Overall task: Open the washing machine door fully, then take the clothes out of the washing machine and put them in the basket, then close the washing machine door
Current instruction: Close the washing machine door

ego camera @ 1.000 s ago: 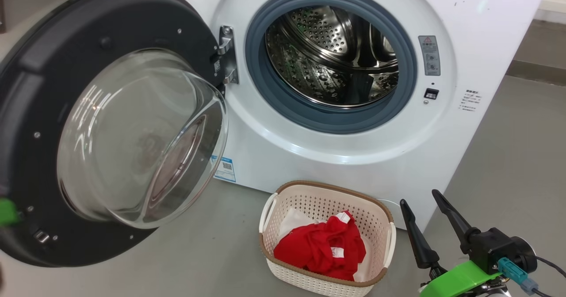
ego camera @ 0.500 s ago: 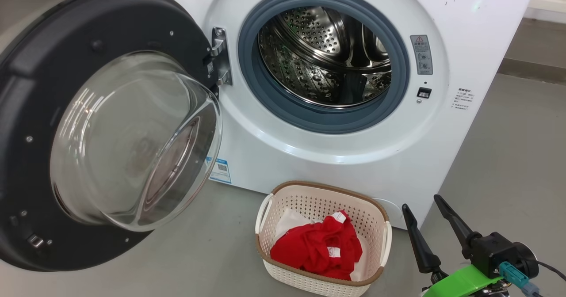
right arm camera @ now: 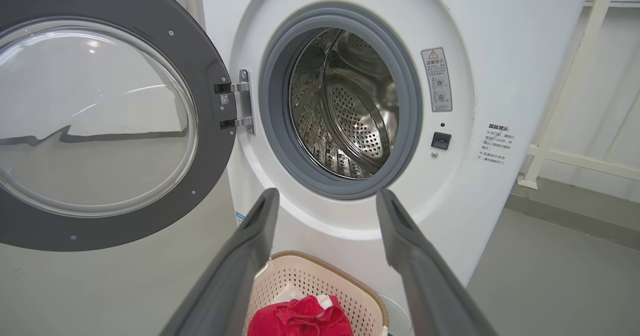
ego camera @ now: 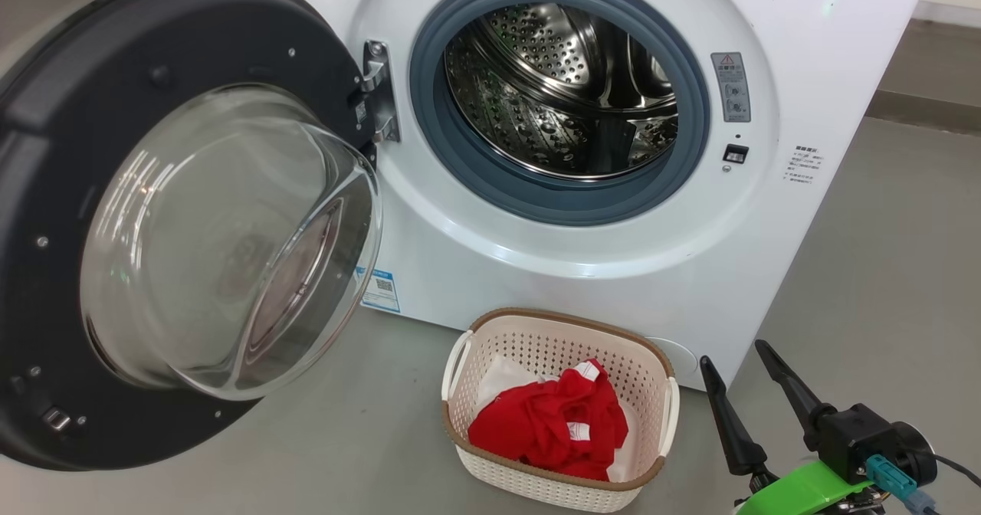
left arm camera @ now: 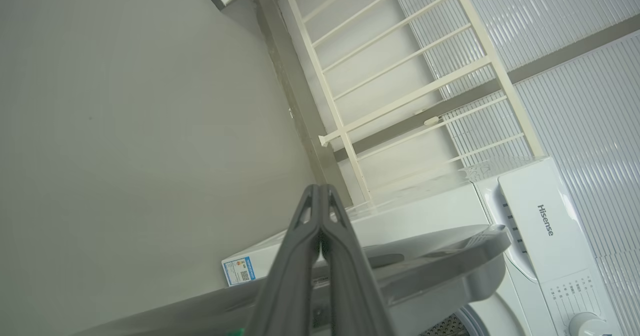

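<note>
Clothes (ego camera: 548, 427) remain in basket (ego camera: 563, 316); door (ego camera: 222, 239) still swung open.

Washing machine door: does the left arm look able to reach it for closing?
Probably yes: in the left wrist view the shut left pincer hangs close by the washing machine door, on its outer side, nothing between.

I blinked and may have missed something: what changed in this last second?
The camera shifted, sliding the whole picture slightly left. Nothing was grabbed or released. The washing machine door stayed open, the clothes stayed in the basket, the right gripper stayed open.
</note>
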